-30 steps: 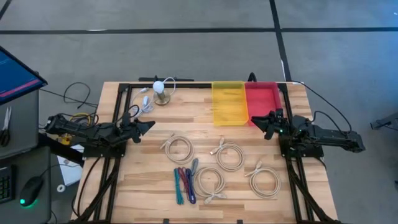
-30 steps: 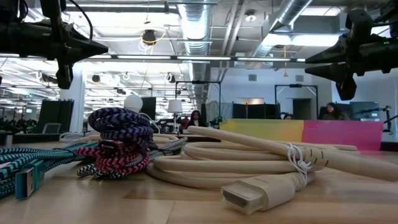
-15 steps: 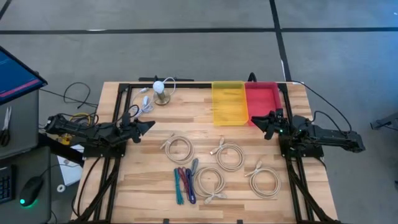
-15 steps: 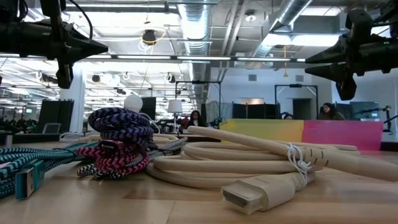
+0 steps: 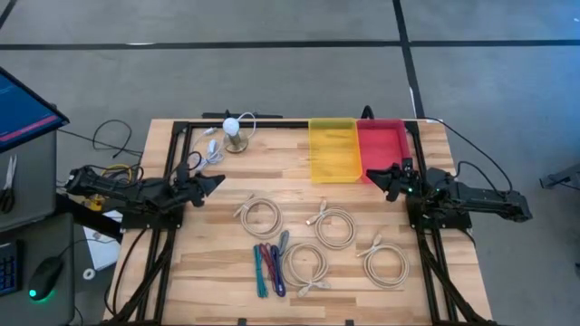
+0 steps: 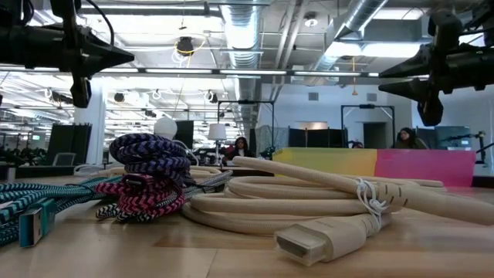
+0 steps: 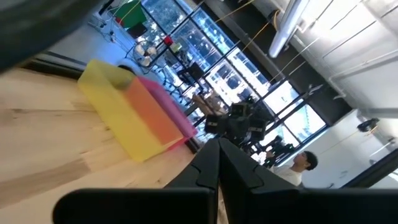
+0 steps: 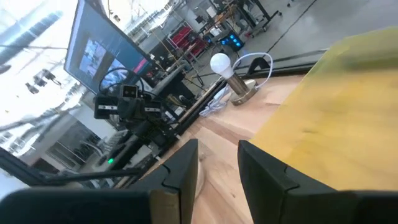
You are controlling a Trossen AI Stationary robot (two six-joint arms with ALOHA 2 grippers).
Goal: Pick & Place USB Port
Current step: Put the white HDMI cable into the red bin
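Several beige coiled cables lie flat on the wooden table; one fills the low view. A bundle of coloured braided cables lies near them, and its teal plug rests on the wood. A yellow bin and a pink bin stand at the far edge. My left gripper hovers above the table's left side, shut, its fingertips meeting. My right gripper hovers by the pink bin's near corner, open. Both are well above the cables.
A small lamp with a white bulb stands at the far edge with a white cord beside it. A black frame borders the tabletop. Bare wood lies toward the near left. People sit in the room beyond the table.
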